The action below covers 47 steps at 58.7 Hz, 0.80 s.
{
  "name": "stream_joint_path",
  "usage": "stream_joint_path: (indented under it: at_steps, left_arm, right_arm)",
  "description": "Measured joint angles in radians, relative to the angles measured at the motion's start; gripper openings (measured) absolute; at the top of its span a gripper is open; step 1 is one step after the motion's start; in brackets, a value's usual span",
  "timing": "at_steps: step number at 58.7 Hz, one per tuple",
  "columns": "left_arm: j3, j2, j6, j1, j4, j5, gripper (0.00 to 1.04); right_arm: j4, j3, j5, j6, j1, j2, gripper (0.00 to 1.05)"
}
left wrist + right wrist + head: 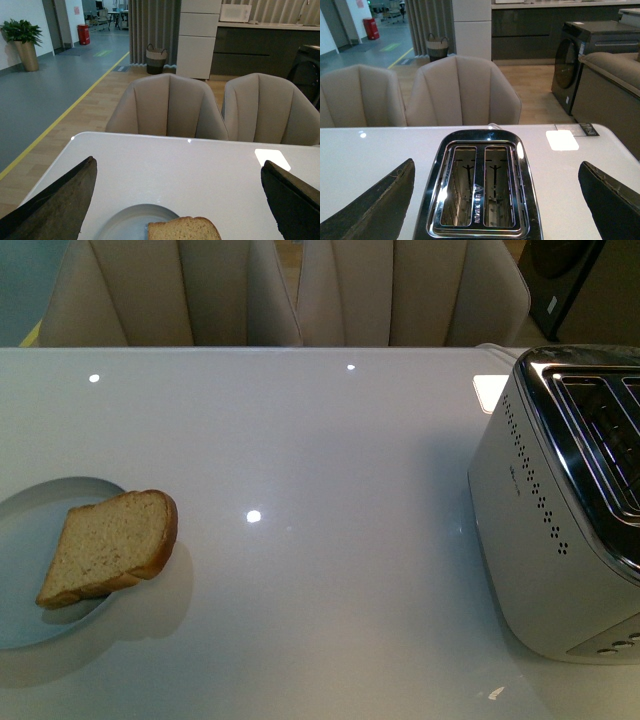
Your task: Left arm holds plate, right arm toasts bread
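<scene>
A slice of brown bread (110,545) lies on the pale blue-grey plate (30,515) at the table's left edge, one corner hanging past the rim. In the left wrist view the bread (184,229) and plate (125,222) sit low between my left gripper's (180,200) black fingers (60,205), which stand wide open and apart from both. A silver toaster (560,510) stands at the right. My right gripper (495,200) hangs open above the toaster (480,185), whose two slots are empty. Neither arm shows in the front view.
The white glossy table (320,460) carries only the plate and toaster. Two beige chairs (280,290) stand behind its far edge. A bright reflection patch (490,390) lies beside the toaster's back.
</scene>
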Motion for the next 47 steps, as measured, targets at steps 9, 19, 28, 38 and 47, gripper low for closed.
stream_joint_path:
  at_steps: [9, 19, 28, 38, 47]
  left_arm:
    - [0.0, 0.0, 0.0, 0.0, 0.0, 0.0, 0.98]
    - [0.0, 0.0, 0.0, 0.0, 0.0, 0.0, 0.98]
    - [0.0, 0.0, 0.0, 0.0, 0.0, 0.0, 0.98]
    - [0.156, 0.223, -0.192, -0.017, -0.37, -0.006, 0.98]
    - [0.203, 0.386, -0.346, 0.001, -0.49, 0.045, 0.98]
  right_arm:
    - [0.0, 0.0, 0.0, 0.0, 0.0, 0.0, 0.96]
    - [0.0, 0.0, 0.0, 0.0, 0.0, 0.0, 0.96]
    - [0.0, 0.0, 0.0, 0.0, 0.0, 0.0, 0.96]
    - [0.0, 0.0, 0.0, 0.0, 0.0, 0.0, 0.96]
    - [0.0, 0.0, 0.0, 0.0, 0.0, 0.0, 0.96]
